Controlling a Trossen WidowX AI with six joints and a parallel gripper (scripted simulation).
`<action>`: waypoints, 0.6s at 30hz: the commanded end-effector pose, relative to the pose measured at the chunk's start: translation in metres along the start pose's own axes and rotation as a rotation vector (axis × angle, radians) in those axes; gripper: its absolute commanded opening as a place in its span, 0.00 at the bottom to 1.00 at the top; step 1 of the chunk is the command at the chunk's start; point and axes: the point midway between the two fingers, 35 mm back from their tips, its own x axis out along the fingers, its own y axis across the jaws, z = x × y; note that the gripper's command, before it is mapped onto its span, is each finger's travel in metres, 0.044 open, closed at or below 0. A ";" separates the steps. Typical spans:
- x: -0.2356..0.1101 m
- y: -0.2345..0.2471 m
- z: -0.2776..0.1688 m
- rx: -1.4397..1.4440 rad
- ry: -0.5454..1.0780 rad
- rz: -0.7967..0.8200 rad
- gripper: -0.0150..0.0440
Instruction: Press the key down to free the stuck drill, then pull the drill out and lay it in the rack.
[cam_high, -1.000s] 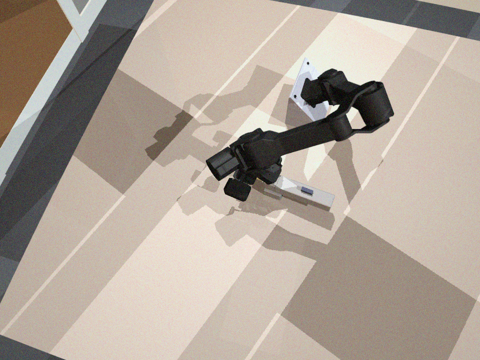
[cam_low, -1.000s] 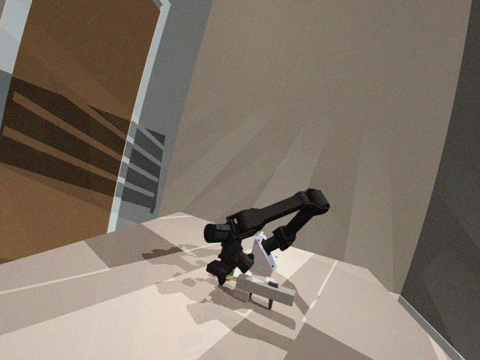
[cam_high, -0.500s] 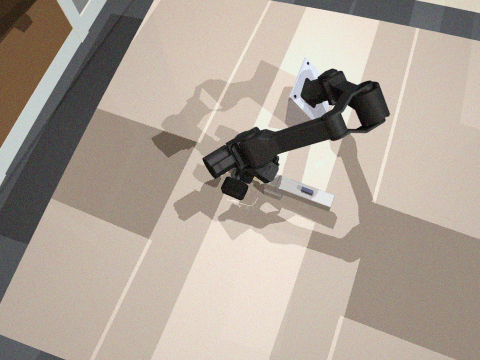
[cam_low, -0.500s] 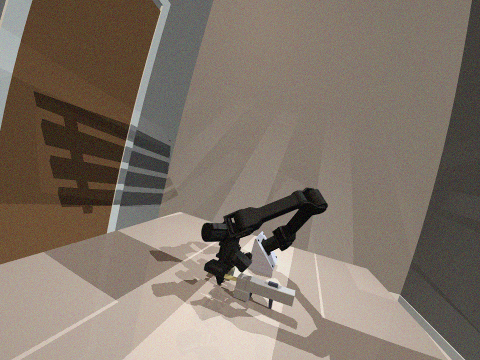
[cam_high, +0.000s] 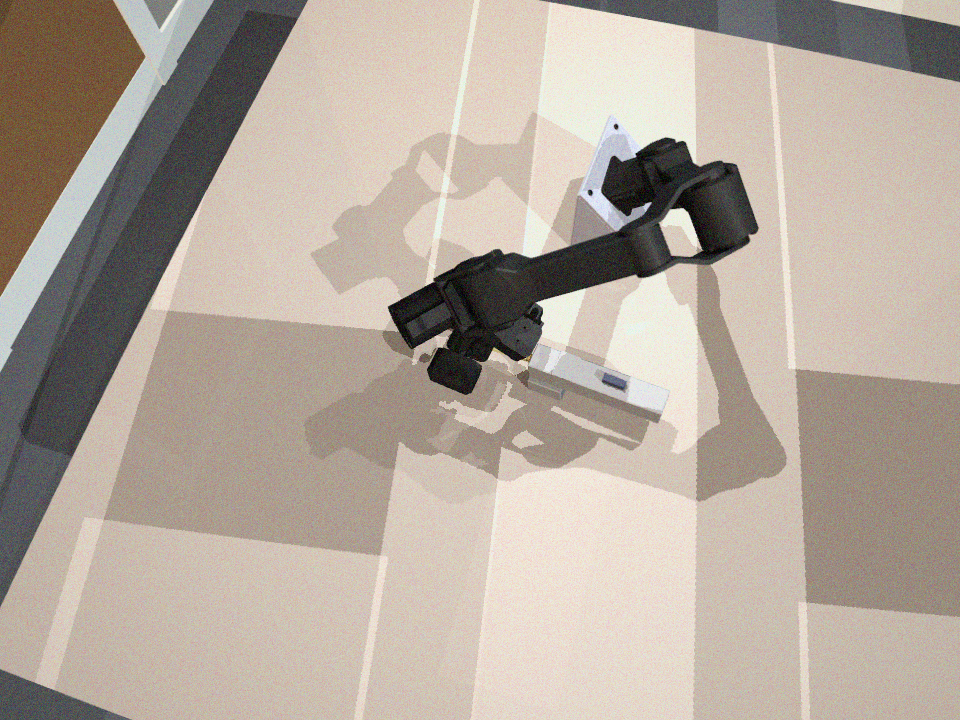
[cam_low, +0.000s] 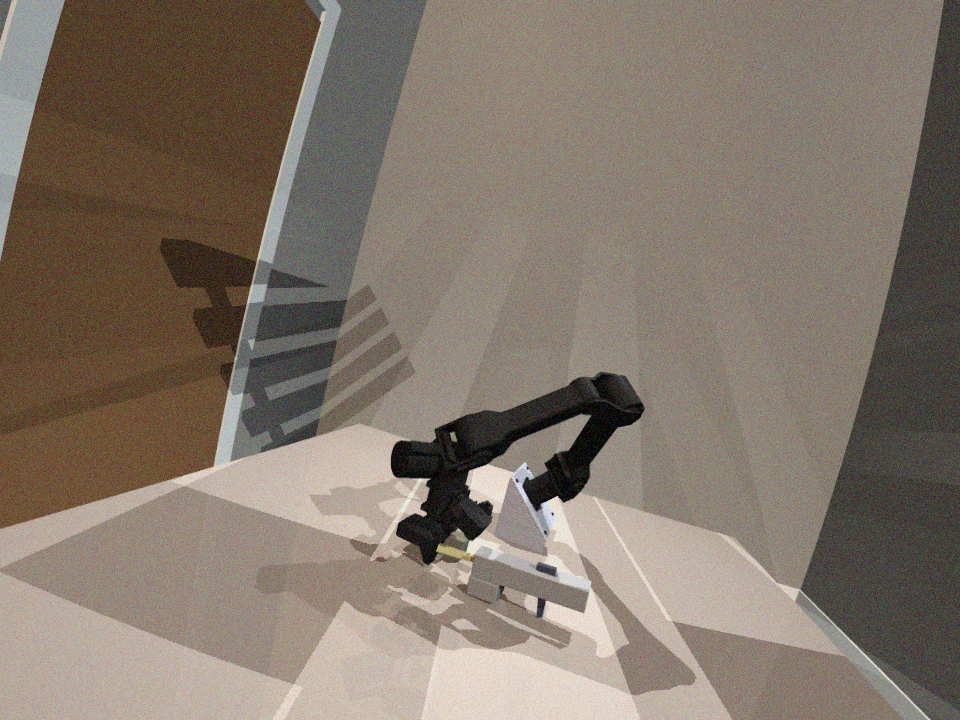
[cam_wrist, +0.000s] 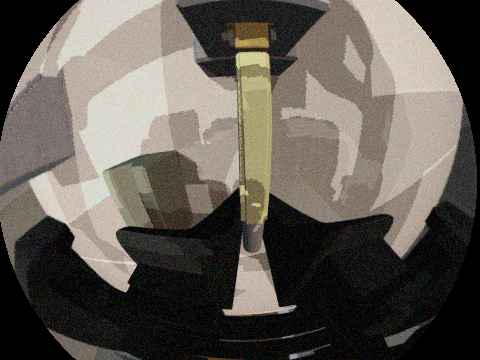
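Note:
A thin yellow drill sticks out of the end of a long grey block, with most of its length showing outside the block. My gripper is shut on the drill's free end, low over the floor, left of the block. A small dark key sits in the top face of the block. In the top view my wrist hides the drill. An olive-grey blocky thing, perhaps the rack, stands behind my fingers.
My arm's white mounting plate stands just behind the block. A doorway with a grey frame opens onto a brown room at the far left. Moving shadows cross the floor.

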 end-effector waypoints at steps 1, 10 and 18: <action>0.000 0.000 -0.006 -0.001 0.003 0.003 0.25; 0.000 0.001 -0.020 -0.001 0.004 0.002 0.25; 0.001 0.001 -0.030 -0.002 0.005 0.002 0.25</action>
